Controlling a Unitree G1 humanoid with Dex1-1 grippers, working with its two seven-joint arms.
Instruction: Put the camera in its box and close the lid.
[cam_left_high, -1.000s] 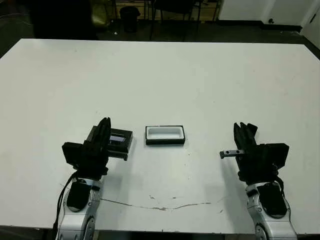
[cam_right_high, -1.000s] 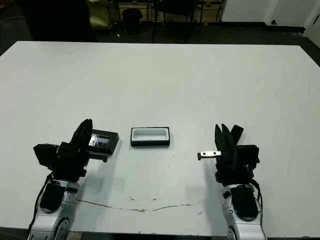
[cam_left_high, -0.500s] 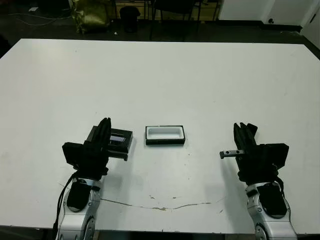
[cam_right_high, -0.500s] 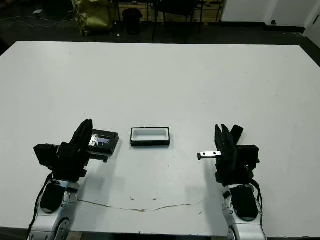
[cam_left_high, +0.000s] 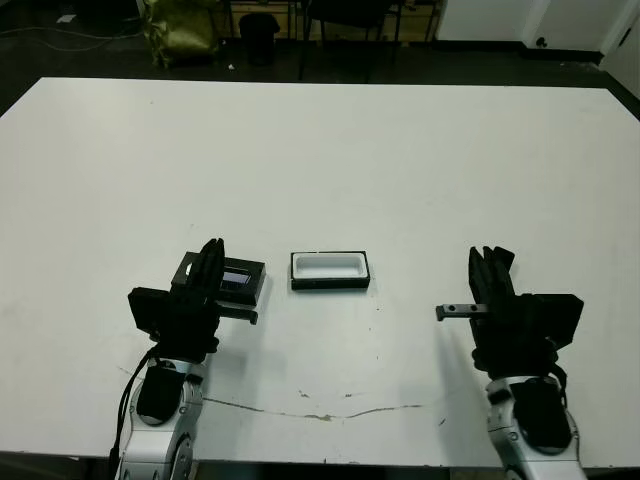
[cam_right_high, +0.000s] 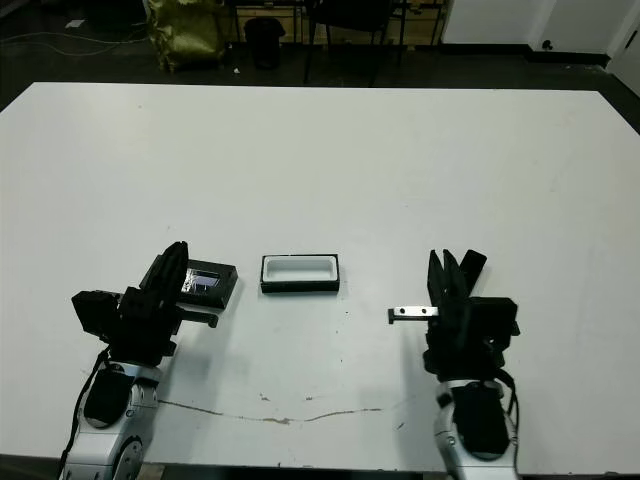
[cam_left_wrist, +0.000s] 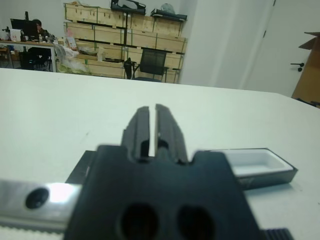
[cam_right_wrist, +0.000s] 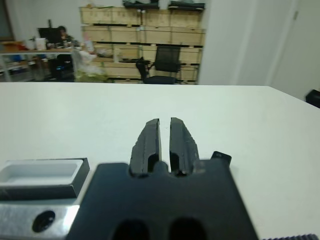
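Observation:
The box (cam_left_high: 330, 270) lies open near the table's middle, black walls around a white lining; it also shows as the box (cam_left_wrist: 260, 165). To its left lies the lid (cam_left_high: 243, 280), its pale strip showing. My left gripper (cam_left_high: 210, 250) hovers over the lid's left part, fingers (cam_left_wrist: 142, 125) shut with only a slit between them, holding nothing. My right gripper (cam_left_high: 490, 258) stands to the right of the box, shut and empty. A black corner (cam_right_wrist: 221, 158) pokes out beside its fingers, apparently the camera's end, with the rest hidden under the gripper.
A thin dark crack line (cam_left_high: 320, 412) runs along the table near its front edge. Beyond the table's far edge stand a chair (cam_right_wrist: 166, 62), shelves of cardboard boxes and a person (cam_right_wrist: 61, 32) at a desk.
The right gripper has shifted a little. The box and the lid lie where they were.

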